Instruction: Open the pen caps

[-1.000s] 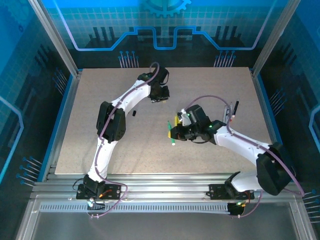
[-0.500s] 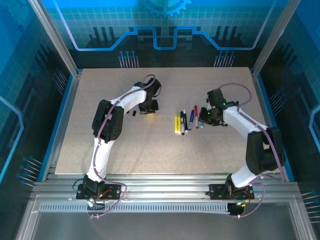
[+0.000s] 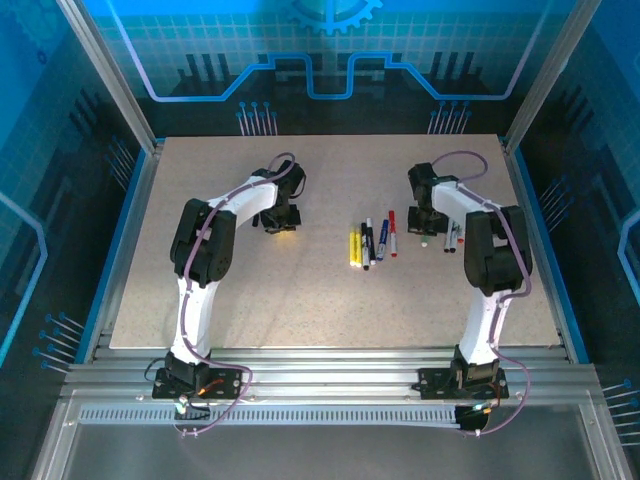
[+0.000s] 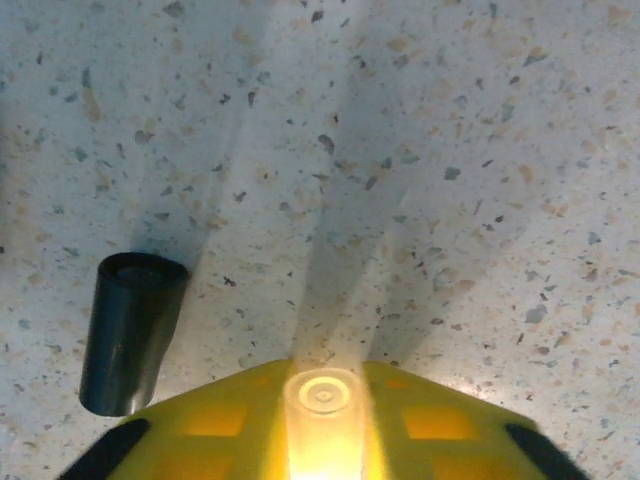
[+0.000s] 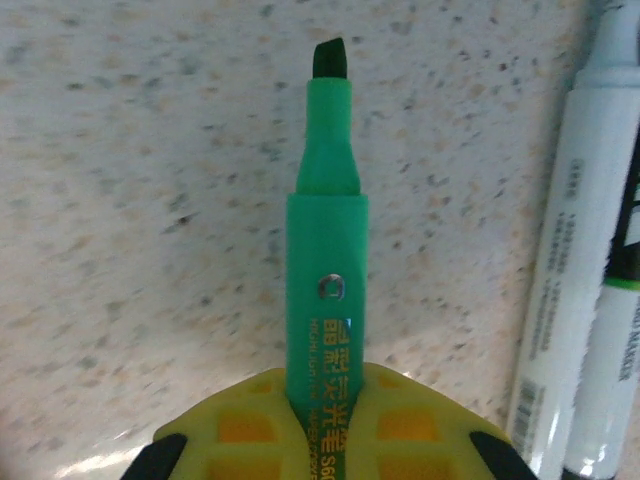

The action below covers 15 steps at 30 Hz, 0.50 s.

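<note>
Landmark: row of pens, lying near the middle of the speckled table. It holds a yellow highlighter at its left end, dark-capped pens in the middle and a red-capped pen at its right end.

Left of the row, well apart from it: left gripper, low over the table.
- Wrist view: black cap lies on its side on the table, open end toward the far edge, just left of the gripper's yellow pads and apart from them.
- A pale yellow cylinder sits end-on between the pads. Cap or pen end, cannot tell.
- Cannot tell whether the pads clamp it or have let go.

Right of the row, near it: right gripper, also low over the table.
- Wrist view: jaws clenched on a green highlighter.
- Its cap is off and the chisel tip is bare, pointing away from the gripper and close above the table.
- Two white marker barrels lie side by side just right of the highlighter, one with a green band. They do not touch it.
</note>
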### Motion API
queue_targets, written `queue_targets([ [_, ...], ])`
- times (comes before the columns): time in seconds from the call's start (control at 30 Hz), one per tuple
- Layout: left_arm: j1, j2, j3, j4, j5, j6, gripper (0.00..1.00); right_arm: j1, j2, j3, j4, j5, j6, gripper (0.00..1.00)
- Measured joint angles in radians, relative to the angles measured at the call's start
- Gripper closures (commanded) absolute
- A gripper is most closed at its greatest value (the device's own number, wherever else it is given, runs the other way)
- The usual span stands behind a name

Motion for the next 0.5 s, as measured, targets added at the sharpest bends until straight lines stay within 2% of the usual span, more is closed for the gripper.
queue_targets([
  [0.13,-0.003,0.000,0.000,-0.002,-0.021,0.010,0.66,-0.007,0.018,0.006,-0.027,0.044,0.000,0.91],
  [0.33,-0.003,0.000,0.000,-0.021,-0.060,0.021,0.63,-0.012,0.020,0.006,-0.060,0.114,0.001,0.74],
  [0.5,-0.003,-0.001,0.004,-0.033,-0.074,0.021,0.61,-0.014,0.020,0.005,-0.072,0.138,0.005,0.69],
])
